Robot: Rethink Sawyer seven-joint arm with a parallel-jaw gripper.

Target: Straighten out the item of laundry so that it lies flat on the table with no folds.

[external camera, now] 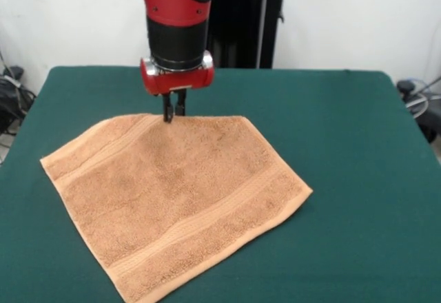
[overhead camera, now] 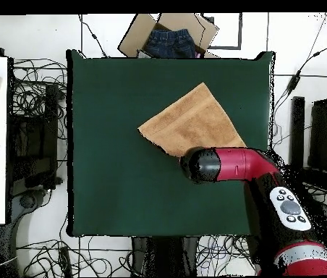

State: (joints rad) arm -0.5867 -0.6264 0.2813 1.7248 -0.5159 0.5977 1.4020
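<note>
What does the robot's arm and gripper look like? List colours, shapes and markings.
The arm is glossy red with black sections: a rounded red shell over a black cylindrical wrist. Below sits a squat red block with a silver collar, carrying the gripper, two short, thin, dark prongs. From overhead, the arm shows a pale grey oval panel with dark buttons.

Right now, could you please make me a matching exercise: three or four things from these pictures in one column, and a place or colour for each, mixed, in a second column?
Things:
1. towel
2. table
3. claw
4. cardboard box

Places or colours:
A. dark green top
B. on the floor beyond the table's edge, with blue cloth inside
C. orange-tan, spread on the table, striped bands near two edges
D. at the towel's far edge in the front view, under the red arm

Pairs: 1-C, 2-A, 3-D, 4-B
</note>
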